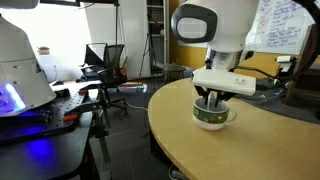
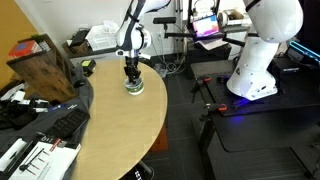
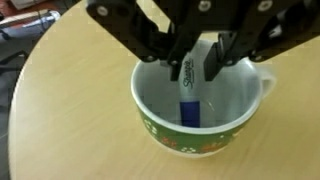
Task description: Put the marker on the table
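Observation:
A white mug with a green patterned outside (image 3: 168, 137) stands on the light tan wooden table (image 3: 70, 110) near its curved edge; it shows in both exterior views (image 1: 212, 118) (image 2: 134, 87). The marker (image 3: 189, 110) stands tilted inside the mug, blue end down, with the pale grey-white printed end up between my fingers. My gripper (image 3: 195, 68) reaches down into the mug from above. Its two black fingers stand part open on either side of the marker's upper part. In the exterior views the gripper (image 1: 212, 100) (image 2: 132, 74) hangs over the mug and the marker is mostly hidden.
The tabletop (image 1: 255, 150) (image 2: 110, 130) spreads around the mug. A black cluttered desk (image 2: 40, 125) with a wooden box (image 2: 45, 65) adjoins it. A white robot body (image 2: 262, 50) and an office chair (image 1: 108, 60) stand off the table.

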Tool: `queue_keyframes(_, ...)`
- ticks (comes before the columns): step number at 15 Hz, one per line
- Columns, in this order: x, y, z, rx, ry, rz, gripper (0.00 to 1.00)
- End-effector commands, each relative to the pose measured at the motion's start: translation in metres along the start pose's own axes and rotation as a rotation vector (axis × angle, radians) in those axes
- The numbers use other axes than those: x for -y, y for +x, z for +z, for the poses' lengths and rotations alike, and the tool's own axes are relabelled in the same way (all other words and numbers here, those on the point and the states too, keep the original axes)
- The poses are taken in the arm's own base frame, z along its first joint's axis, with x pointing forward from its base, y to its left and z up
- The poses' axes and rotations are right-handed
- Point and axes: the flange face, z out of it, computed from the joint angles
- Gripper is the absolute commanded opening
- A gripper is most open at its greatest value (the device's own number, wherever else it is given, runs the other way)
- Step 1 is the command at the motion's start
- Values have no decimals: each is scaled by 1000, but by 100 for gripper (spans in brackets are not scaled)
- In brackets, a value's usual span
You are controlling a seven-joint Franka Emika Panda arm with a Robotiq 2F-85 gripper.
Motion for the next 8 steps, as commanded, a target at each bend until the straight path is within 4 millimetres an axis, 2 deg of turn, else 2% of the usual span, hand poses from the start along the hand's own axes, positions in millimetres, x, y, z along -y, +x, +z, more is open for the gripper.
queue_keyframes(1, -5, 1, 3, -12, 24, 19, 35)
queue_keyframes(5, -8, 6, 12, -13, 36, 19, 29)
queue_keyframes(8, -10, 11, 21, -11, 45, 20, 32)
